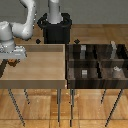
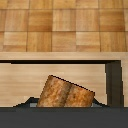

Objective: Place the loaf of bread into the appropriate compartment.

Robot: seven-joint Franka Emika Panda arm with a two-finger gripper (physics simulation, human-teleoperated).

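Observation:
The loaf of bread [image 2: 65, 93] is a golden-brown lumpy chunk with darker spots. In the wrist view it sits tilted between my fingers, close to the camera. In the exterior view it is a small brown lump [image 1: 11, 61] just under my gripper [image 1: 12, 56]. The gripper hangs over the edge of the light wooden tray [image 1: 35, 70] at the exterior view's left and appears shut on the loaf. The dark compartment box [image 1: 97, 65] stands at the exterior view's right, far from the gripper.
The dark box holds several compartments with small grey cubes [image 1: 84, 73] and pegs [image 1: 116, 69] in them. The robot's black base [image 1: 55, 27] stands behind the tray. Both tables stand on thin legs over a wooden floor [image 2: 64, 25].

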